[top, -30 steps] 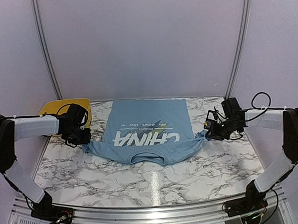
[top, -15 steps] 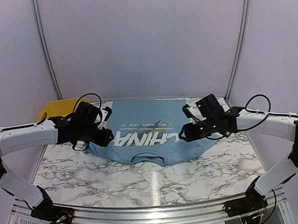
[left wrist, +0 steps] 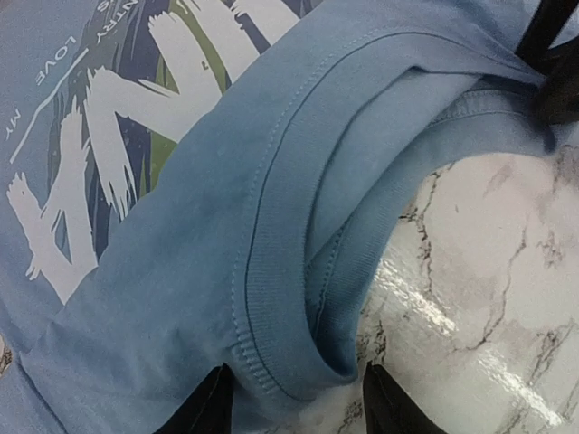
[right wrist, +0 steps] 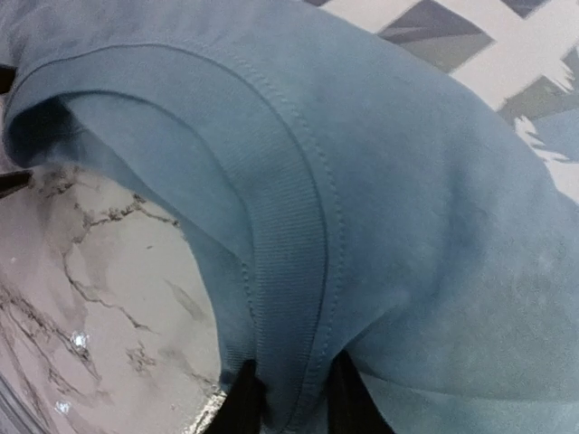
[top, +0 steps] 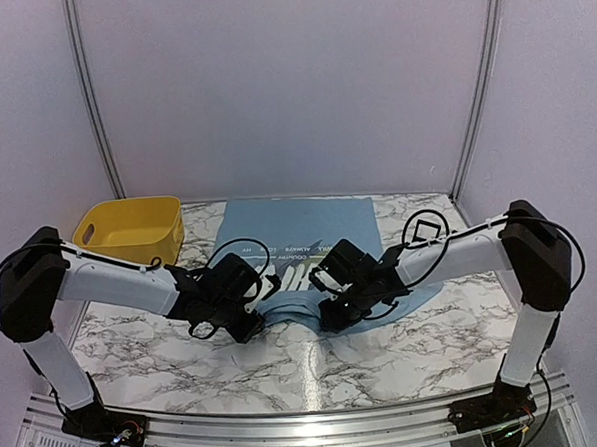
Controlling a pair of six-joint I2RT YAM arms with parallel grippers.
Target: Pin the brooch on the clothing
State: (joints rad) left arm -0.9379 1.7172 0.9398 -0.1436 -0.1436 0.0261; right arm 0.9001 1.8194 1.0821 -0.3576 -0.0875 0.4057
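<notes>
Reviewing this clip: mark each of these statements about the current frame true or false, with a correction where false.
1. The left gripper and right gripper are both at the collar of the T-shirt. True.
2. The yellow bin sits at the table's right side. False: it is at the far left corner of the table.
3. A brooch is already pinned on the chest print. False: no brooch shows in any view.
4. The table has a marble pattern. True.
5. The T-shirt lies spread flat. False: its near part is bunched up between the grippers.
</notes>
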